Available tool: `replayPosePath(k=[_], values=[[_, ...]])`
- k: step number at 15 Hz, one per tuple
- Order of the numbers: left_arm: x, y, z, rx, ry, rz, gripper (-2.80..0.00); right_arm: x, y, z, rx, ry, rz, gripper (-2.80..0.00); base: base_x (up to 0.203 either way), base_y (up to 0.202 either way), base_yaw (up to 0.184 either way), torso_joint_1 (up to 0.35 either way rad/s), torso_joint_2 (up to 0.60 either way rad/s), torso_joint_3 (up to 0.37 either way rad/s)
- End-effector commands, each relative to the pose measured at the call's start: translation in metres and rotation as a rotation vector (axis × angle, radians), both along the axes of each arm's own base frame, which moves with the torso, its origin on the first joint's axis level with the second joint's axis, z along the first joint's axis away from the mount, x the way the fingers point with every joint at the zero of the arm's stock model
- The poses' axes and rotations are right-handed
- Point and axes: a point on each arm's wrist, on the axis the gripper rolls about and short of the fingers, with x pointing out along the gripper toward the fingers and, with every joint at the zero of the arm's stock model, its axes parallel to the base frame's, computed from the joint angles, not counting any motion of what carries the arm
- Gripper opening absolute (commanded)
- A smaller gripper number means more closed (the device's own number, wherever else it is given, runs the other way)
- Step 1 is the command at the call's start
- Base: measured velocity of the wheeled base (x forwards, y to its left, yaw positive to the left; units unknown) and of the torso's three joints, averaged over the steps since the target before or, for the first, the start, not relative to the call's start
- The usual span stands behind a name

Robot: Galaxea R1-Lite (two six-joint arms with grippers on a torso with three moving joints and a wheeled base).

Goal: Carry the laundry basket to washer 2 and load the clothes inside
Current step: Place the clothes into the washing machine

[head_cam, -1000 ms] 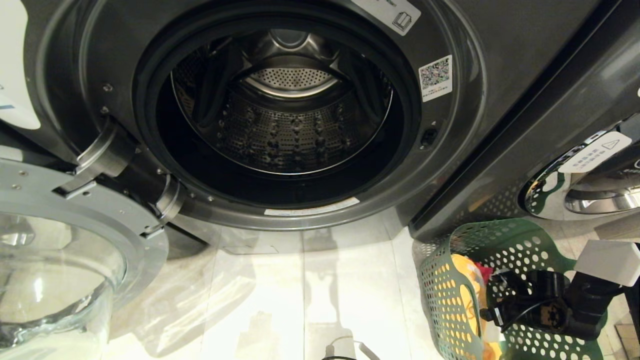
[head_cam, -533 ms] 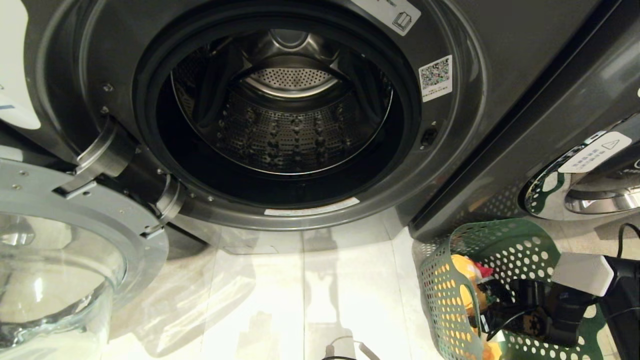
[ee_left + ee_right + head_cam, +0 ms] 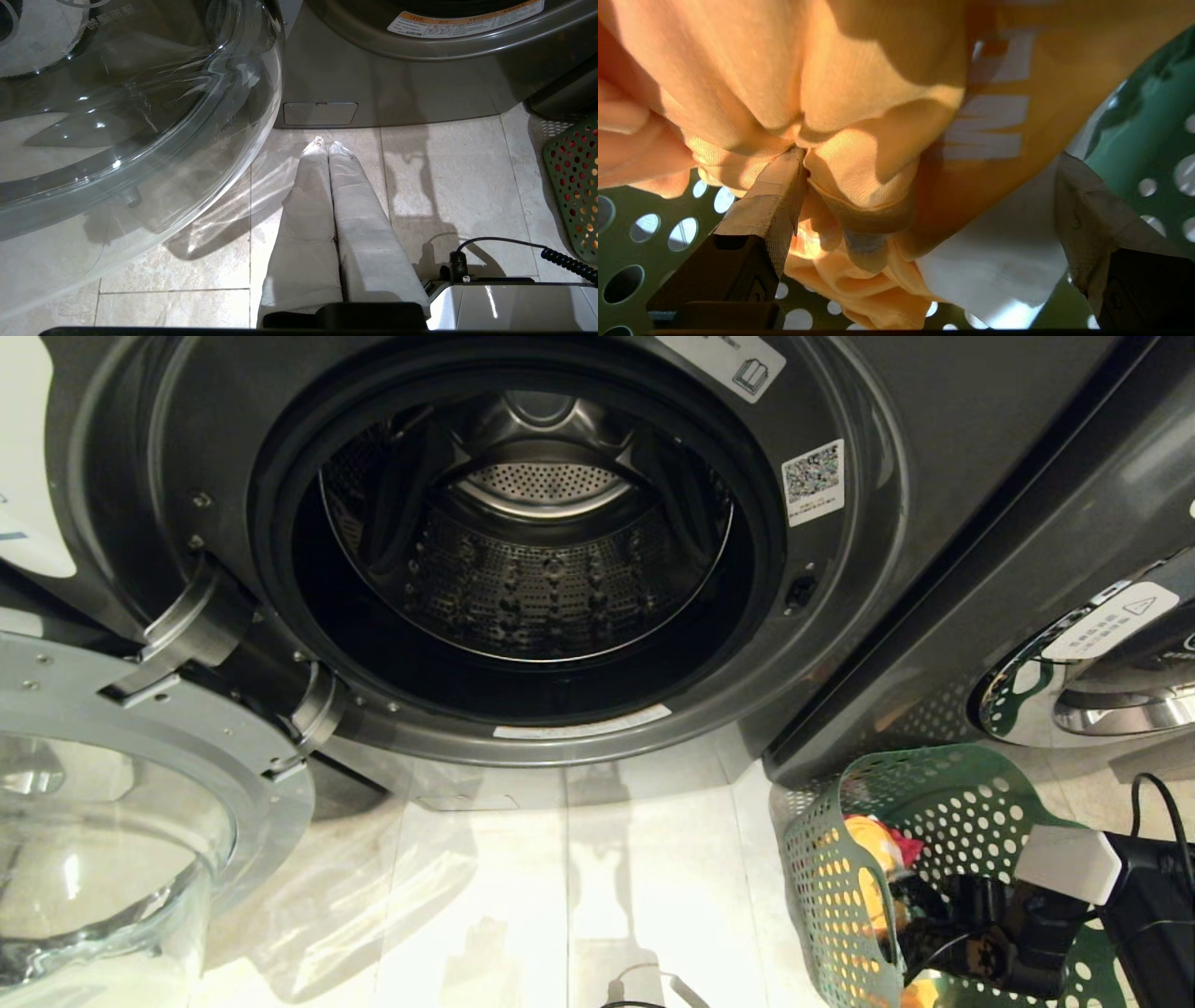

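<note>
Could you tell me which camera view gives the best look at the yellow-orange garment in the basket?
The right wrist view: the yellow-orange garment fills it, folds and pale print visible, between the open right gripper fingers. The head view shows only a bit above the basket wall. The left wrist view shows only bits through the basket's holes.

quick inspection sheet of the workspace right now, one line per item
surface: pale floor tiles, bare in front of the washer.
job's things: washer 2 door swung open, drum shows no clothes; laundry basket on the floor to its right, yellow-orange garment over a white one inside.
clutter: nothing seen.
grippers: right tool open, down in the basket, one finger touching the yellow-orange garment; left tool shut, parked low over the tiles.
cables: black cable on the right arm; coiled cord by the base.
surroundings: neighbouring washer on the right.
</note>
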Motion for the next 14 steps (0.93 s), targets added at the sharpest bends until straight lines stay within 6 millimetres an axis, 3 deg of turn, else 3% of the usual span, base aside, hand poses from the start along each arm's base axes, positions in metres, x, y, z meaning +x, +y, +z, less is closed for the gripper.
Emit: replayPosePath(k=[1, 5, 8, 11, 14], values=[[0.000, 0.000, 0.000, 0.000, 0.000, 0.000, -2.80, -0.005, 0.001, -0.011, 0.007, 0.020, 0.003, 0.00, 0.000, 0.000, 0.000, 0.000, 0.00, 0.000], [0.000, 0.000, 0.000, 0.000, 0.000, 0.000, -2.80, 0.000, 0.000, -0.029, 0.006, 0.012, -0.001, 0.00, 0.000, 0.000, 0.000, 0.000, 0.00, 0.000], [0.000, 0.000, 0.000, 0.000, 0.000, 0.000, -2.80, 0.009, -0.003, -0.027, -0.002, -0.014, 0.001, 0.00, 0.000, 0.000, 0.000, 0.000, 0.00, 0.000], [0.000, 0.000, 0.000, 0.000, 0.000, 0.000, -2.80, 0.028, -0.012, -0.015, -0.091, -0.071, -0.054, 0.00, 0.000, 0.000, 0.000, 0.000, 0.00, 0.000], [0.000, 0.000, 0.000, 0.000, 0.000, 0.000, -2.80, 0.041, -0.027, 0.022, -0.151, -0.138, -0.097, 0.00, 0.000, 0.000, 0.000, 0.000, 0.00, 0.000]])
